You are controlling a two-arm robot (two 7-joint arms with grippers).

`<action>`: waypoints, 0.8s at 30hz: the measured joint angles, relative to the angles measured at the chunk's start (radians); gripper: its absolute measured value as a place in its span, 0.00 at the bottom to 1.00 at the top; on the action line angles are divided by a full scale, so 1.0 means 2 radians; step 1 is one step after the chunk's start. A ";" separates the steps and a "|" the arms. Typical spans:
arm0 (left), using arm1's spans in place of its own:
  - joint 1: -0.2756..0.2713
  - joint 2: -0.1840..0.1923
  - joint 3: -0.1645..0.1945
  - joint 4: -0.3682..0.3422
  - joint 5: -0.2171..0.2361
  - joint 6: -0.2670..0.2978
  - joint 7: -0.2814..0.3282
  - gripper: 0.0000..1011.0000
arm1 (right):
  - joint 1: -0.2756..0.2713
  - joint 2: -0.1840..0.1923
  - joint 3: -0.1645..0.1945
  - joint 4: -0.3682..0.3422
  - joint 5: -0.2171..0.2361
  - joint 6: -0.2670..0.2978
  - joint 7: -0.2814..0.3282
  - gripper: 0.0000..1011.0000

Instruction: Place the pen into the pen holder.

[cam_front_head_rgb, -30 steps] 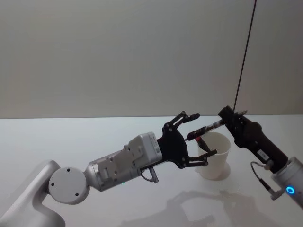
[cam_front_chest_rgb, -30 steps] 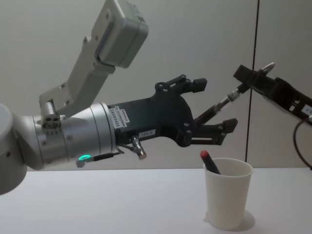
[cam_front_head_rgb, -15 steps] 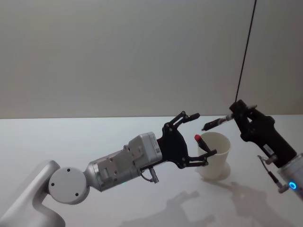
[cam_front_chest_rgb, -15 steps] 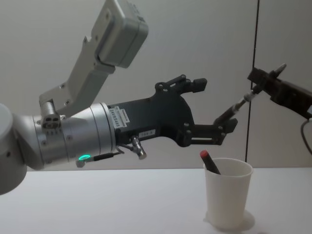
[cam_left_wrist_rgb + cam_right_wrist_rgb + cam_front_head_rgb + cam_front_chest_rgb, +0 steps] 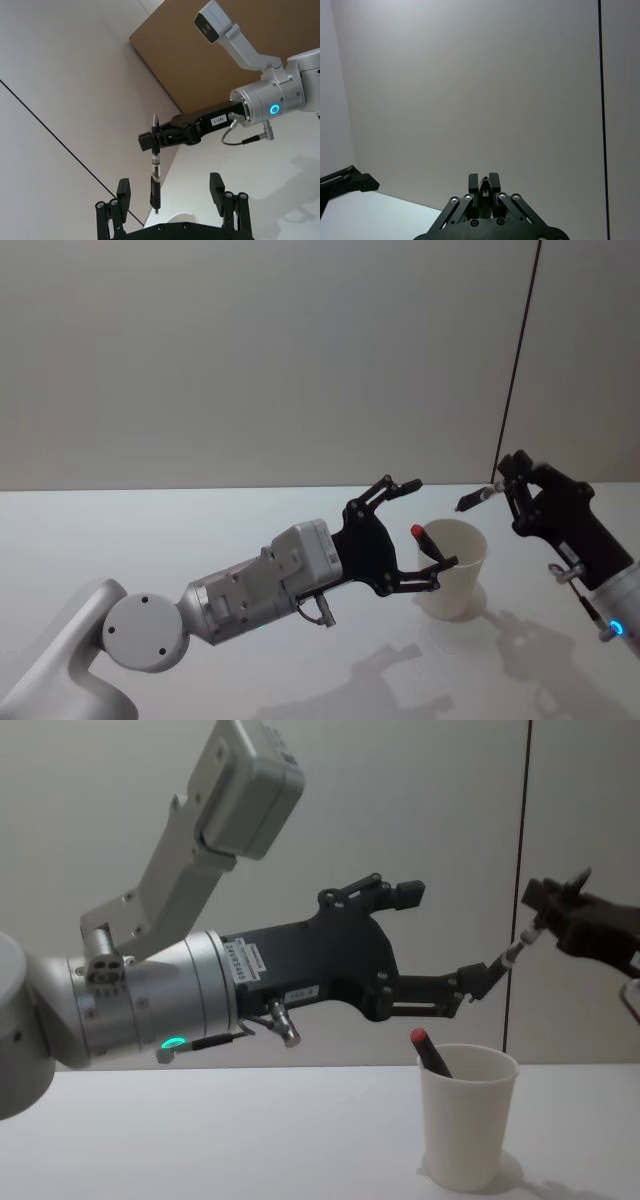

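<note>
I'm holding the pen (image 5: 510, 957) clenched in the right gripper (image 5: 540, 916), tip slanting down-left twd the cup (image 5: 466, 1116) below, left gripper (image 5: 435, 942) hanging spread wide to the left of them, cup on worktop (image 5: 200, 1140).

Left tool (image 5: 415, 535) raised, fingers spread, right tool (image 5: 513, 487) clamped, raised

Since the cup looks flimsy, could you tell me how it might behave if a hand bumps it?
The white paper cup is probably light and may slide or tip. The red-capped pen leaning on its rim adds off-centre weight. Its thin wall would likely dent if squeezed.
</note>
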 joint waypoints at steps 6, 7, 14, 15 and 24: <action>0.000 0.000 0.000 0.000 0.000 0.000 0.000 0.99 | 0.005 -0.004 -0.005 0.010 -0.031 -0.002 -0.021 0.11; 0.000 0.000 0.000 0.000 0.000 0.000 0.000 0.99 | 0.006 -0.006 -0.007 0.012 -0.039 -0.003 -0.026 0.11; 0.000 0.000 0.000 0.000 0.000 0.000 0.000 0.99 | 0.012 -0.012 -0.012 0.022 -0.067 -0.004 -0.048 0.11; 0.000 0.000 0.000 0.000 0.000 0.000 0.000 0.99 | 0.013 -0.012 -0.013 0.023 -0.069 -0.004 -0.050 0.11; 0.000 0.000 0.000 0.000 0.000 0.000 0.000 0.99 | 0.019 -0.017 -0.017 0.032 -0.090 0.006 -0.066 0.11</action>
